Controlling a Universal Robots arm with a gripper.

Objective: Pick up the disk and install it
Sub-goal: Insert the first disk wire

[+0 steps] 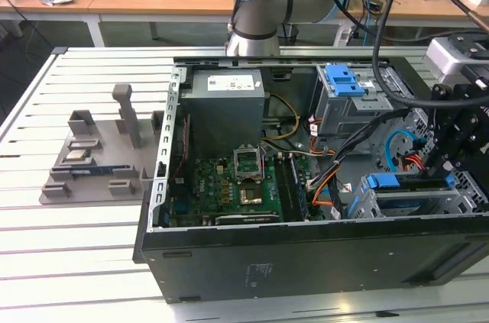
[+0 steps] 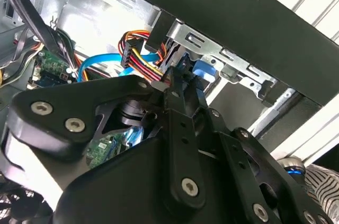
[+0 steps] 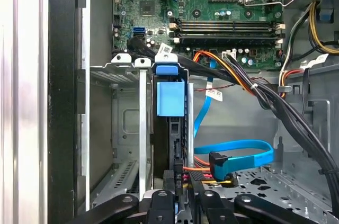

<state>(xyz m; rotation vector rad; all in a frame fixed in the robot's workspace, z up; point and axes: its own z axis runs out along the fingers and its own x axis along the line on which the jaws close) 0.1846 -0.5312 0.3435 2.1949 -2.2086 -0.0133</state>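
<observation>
The disk sits in a slot of the grey drive cage at the near corner of the open computer case, on the exterior view's right. In the first wrist view the disk stands on edge between the cage walls, with its blue rail tab at the far end. My gripper is at the disk's near end, fingers drawn together against it. In the second wrist view the black fingers meet at the gripper tip, beside a blue rail piece. The gripper hangs over the cage's right end.
A blue flat cable and a red-yellow wire bundle lie close beside the fingers. The motherboard, grey power-supply box and a blue bracket on another cage fill the case. A grey fixture stands on the slatted table.
</observation>
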